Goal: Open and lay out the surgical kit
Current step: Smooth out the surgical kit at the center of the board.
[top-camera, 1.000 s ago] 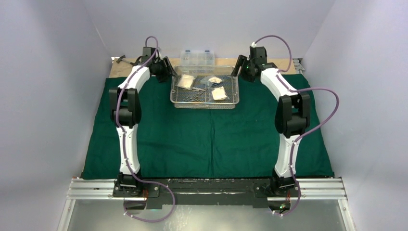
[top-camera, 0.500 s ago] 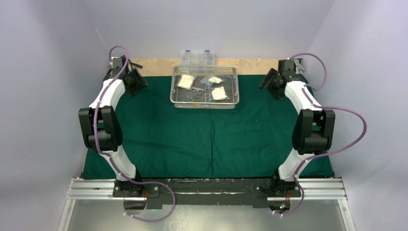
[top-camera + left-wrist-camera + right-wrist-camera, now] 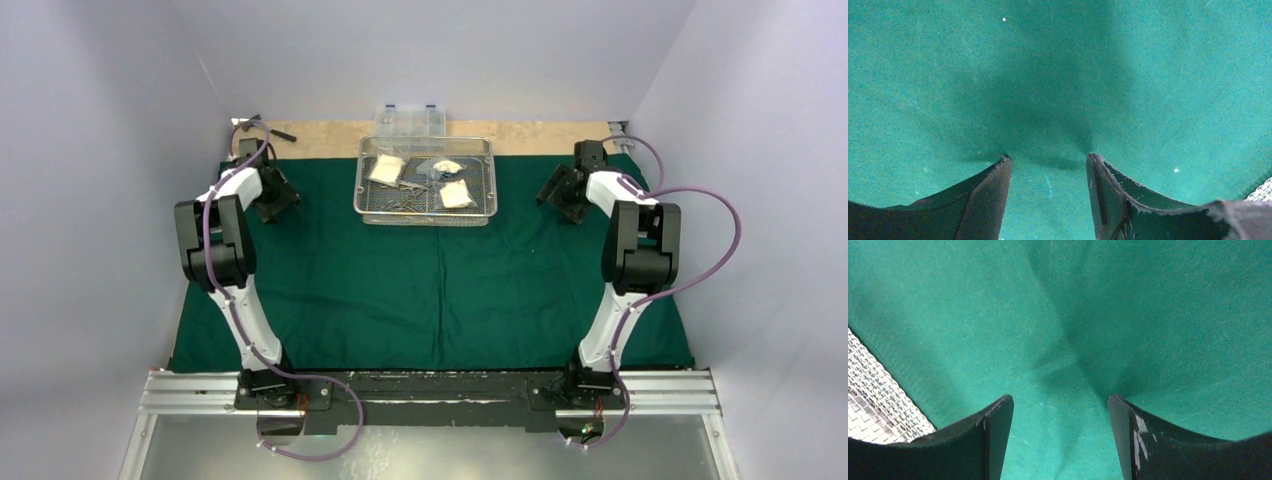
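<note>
The dark green cloth wrap (image 3: 430, 290) lies spread flat over the table. On its far middle stands the steel wire-mesh tray (image 3: 365, 190). It holds three gauze packets (image 3: 385, 168) and small steel instruments (image 3: 408, 203). My left gripper (image 3: 275, 197) is low over the cloth, left of the tray, and it is open. In the left wrist view the left gripper (image 3: 1048, 160) has only cloth (image 3: 1048, 70) between its fingers. My right gripper (image 3: 558, 190) is open to the right of the tray. The right wrist view shows the right gripper (image 3: 1060, 400) over bare cloth (image 3: 1148, 315), with tray mesh (image 3: 873, 400) at the left edge.
A clear plastic compartment box (image 3: 410, 118) sits behind the tray on a bare wooden strip (image 3: 530, 135). A small hammer (image 3: 268, 128) lies at the back left corner. Purple walls close in the sides and back. A metal rail (image 3: 430, 392) runs along the near edge.
Both arms swung outward from the tray's back corners to the cloth's far corners, then drew nearer and lower onto the cloth on either side of the tray. The tray has not moved.
</note>
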Available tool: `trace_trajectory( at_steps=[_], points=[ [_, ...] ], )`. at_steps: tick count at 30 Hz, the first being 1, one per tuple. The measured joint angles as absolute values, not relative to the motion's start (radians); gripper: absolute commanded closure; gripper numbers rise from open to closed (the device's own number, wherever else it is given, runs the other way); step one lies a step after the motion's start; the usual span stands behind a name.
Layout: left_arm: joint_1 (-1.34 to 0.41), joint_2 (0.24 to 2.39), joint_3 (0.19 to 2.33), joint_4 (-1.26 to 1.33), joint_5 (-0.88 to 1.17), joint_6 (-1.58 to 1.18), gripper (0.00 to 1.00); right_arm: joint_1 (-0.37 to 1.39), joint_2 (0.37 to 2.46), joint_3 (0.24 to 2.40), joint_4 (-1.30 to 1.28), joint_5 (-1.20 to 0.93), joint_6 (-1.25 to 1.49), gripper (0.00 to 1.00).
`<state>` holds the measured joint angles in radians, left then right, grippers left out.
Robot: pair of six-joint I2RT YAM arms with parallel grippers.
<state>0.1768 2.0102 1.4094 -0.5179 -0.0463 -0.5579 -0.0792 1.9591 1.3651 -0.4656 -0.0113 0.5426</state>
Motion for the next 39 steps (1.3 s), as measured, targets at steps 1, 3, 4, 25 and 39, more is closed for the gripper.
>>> trace_trajectory(
  at_steps=[1,3,4,25,39],
  points=[
    [0.177,2.022,1.425,-0.511,-0.051,-0.558,0.44,-0.08,1.964,1.369,-0.454,-0.015,0.543,0.28],
    [0.177,2.046,1.46,-0.521,-0.06,-0.557,0.44,-0.08,1.978,1.37,-0.447,-0.017,0.545,0.27],
    [0.177,2.055,1.473,-0.525,-0.061,-0.557,0.44,-0.081,1.979,1.375,-0.443,-0.017,0.55,0.28],
    [0.197,2.091,1.628,-0.646,-0.091,-0.519,0.41,-0.081,1.901,1.376,-0.516,0.042,0.55,0.27],
    [0.254,1.469,1.319,-0.72,-0.273,-0.556,0.74,-0.105,1.684,1.226,-0.524,0.147,0.672,0.54]
  ],
)
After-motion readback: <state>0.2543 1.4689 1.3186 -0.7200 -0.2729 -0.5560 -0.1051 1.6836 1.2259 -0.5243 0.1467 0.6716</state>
